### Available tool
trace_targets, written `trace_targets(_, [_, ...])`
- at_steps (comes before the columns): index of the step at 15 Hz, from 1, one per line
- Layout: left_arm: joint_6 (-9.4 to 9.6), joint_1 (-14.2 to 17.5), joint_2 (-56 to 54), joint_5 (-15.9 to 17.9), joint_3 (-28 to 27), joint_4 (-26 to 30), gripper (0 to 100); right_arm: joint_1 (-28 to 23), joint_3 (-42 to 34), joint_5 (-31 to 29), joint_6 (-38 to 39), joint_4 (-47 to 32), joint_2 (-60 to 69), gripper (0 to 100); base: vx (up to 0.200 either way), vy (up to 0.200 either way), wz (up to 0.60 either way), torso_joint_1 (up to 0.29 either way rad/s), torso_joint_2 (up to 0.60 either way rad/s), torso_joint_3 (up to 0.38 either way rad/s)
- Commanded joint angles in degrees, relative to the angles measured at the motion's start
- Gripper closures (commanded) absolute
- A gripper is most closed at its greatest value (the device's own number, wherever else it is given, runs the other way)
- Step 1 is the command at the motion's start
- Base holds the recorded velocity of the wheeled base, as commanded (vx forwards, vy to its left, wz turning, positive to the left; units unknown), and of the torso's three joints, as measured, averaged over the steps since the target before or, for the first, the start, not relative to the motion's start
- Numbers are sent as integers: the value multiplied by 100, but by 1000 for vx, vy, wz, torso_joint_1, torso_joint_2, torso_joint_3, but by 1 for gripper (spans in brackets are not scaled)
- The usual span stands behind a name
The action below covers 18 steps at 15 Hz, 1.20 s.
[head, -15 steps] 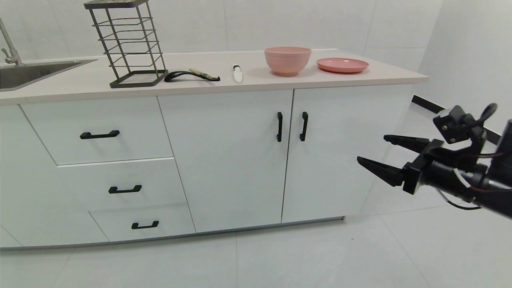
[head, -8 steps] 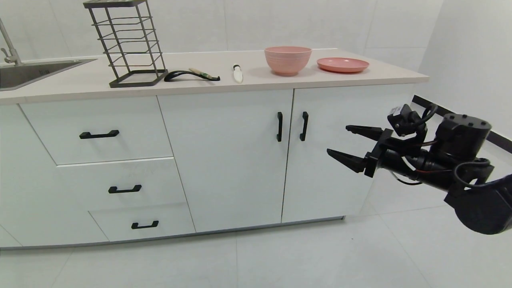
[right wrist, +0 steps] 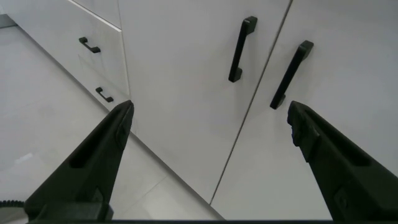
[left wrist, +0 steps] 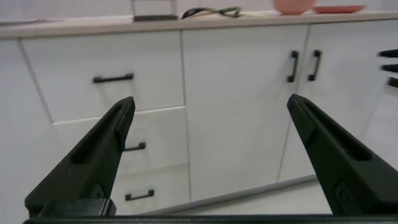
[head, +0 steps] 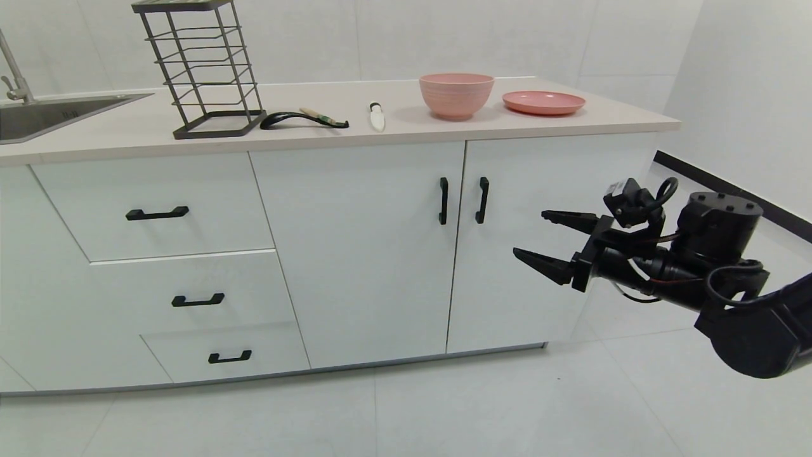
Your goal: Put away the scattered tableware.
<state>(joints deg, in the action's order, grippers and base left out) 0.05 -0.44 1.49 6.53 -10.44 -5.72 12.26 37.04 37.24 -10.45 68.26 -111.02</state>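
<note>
On the countertop (head: 146, 130) stand a pink bowl (head: 455, 95) and a pink plate (head: 543, 103) at the right. A black ladle (head: 298, 119), a wood-handled utensil (head: 317, 115) and a small white utensil (head: 377, 116) lie near the middle. My right gripper (head: 531, 233) hangs open and empty below counter height, in front of the right cabinet door; its own view faces the two door handles (right wrist: 241, 48). My left gripper (left wrist: 211, 106) is open and empty, facing the cabinet front from farther back, with the bowl (left wrist: 292, 6) and ladle (left wrist: 208, 11) high above it.
A black wire rack (head: 202, 70) stands on the counter left of the ladle, and a sink (head: 44, 114) with a faucet is at the far left. Three drawers with black handles (head: 157, 213) fill the left cabinet. Two doors with vertical handles (head: 443, 200) are in the middle. Bare floor lies below.
My right arm has swung left toward the cabinet doors, most of it in the first half second, then a little farther left. The gripper stays open. The tableware has not moved.
</note>
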Motion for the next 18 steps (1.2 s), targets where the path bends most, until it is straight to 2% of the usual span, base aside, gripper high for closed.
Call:
trace_targets(1, [21, -132, 1266, 709, -1154, 255, 0, 13, -3, 20, 34, -5, 142, 0, 0, 0, 0, 0, 0, 0])
trace_targets(2, [101, -176, 1697, 1043, -1321, 159, 0, 4, 5, 108, 96, -5, 195, 0, 0, 0, 0, 0, 0, 0])
trace_targets(4, [628, -316, 2268, 1649, -1338, -149, 0, -5, -38, 169, 78, 4, 300, 0, 0, 0, 0, 0, 0, 0])
trace_targets(6, [936, -527, 2725, 2326, -1338, -272, 0, 39, -162, 169, 69, 4, 414, 0, 0, 0, 0, 0, 0, 0])
trace_targets(7, [953, -536, 2936, 2484, -1338, -272, 0, 92, -285, 161, 60, 4, 476, 0, 0, 0, 0, 0, 0, 0])
trace_targets(11, [962, -554, 3815, 2642, -1453, -439, 0, 171, -803, 117, 52, 83, 757, 0, 0, 0, 0, 0, 0, 0])
trace_targets(15, [962, -800, 4747, 2625, -1672, -1353, 0, 171, -829, 108, 34, 83, 828, 0, 0, 0, 0, 0, 0, 0])
trace_targets(17, [971, -1160, 5204, 2634, -1813, -1652, 0, 171, -829, 117, 25, 83, 819, 0, 0, 0, 0, 0, 0, 0])
trace_targets(18, [962, -1512, 5362, 2642, -1857, -1696, 0, 180, -838, 117, 16, 83, 810, 0, 0, 0, 0, 0, 0, 0])
